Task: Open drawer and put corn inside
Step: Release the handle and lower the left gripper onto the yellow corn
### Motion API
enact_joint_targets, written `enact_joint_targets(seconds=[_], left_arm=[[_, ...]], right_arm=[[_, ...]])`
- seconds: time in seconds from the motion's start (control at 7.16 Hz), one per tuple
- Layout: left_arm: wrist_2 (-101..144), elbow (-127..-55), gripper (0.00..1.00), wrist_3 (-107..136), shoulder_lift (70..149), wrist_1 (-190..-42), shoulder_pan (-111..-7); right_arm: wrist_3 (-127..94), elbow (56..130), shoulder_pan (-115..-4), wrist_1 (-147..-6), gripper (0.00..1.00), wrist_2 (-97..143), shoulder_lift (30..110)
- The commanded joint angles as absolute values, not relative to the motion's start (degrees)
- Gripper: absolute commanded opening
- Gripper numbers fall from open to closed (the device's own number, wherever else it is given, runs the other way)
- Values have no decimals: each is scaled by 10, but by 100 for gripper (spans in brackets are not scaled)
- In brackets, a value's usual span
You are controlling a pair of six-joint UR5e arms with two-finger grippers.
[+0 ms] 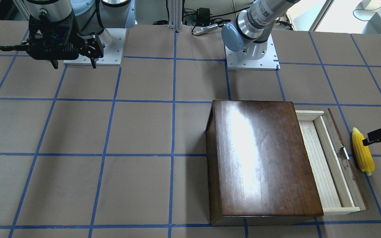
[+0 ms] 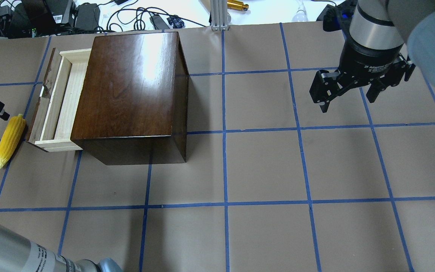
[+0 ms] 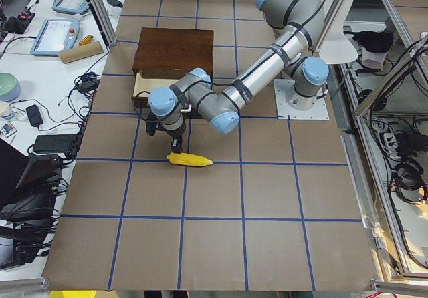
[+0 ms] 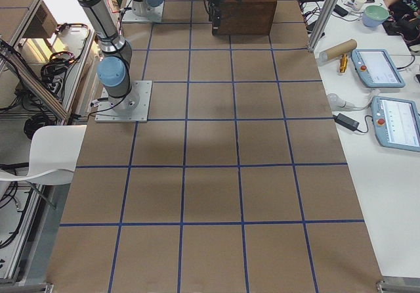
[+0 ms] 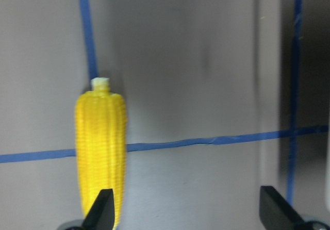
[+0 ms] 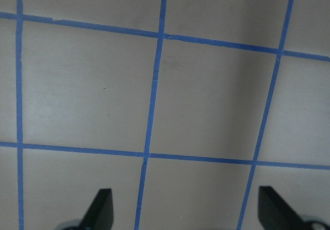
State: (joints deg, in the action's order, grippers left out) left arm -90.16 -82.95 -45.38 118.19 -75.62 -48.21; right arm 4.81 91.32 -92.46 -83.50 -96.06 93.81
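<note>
Open drawer [image 2: 68, 102], corn [image 2: 10, 140] next!
Left gripper [image 5: 188, 209], spread and empty, hangs off-centre over the corn beside the drawer front: centre it before closing. Right gripper [image 2: 347, 99]: spread too.

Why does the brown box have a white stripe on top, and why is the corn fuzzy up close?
Front-facing view: light glares off the glossy box top as a white streak; overhead view: the same glare; left wrist view: the corn looks soft, slightly blurred.
</note>
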Motion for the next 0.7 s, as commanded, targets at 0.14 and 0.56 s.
enact_joint_targets(seconds=[0.14, 0.56], left_arm=[[-917, -880, 100, -492, 1216, -632, -473], [-926, -888, 100, -490, 1263, -598, -473]], right_arm=[[47, 913, -925, -835, 100, -961, 938], [47, 913, -925, -835, 100, -961, 938]])
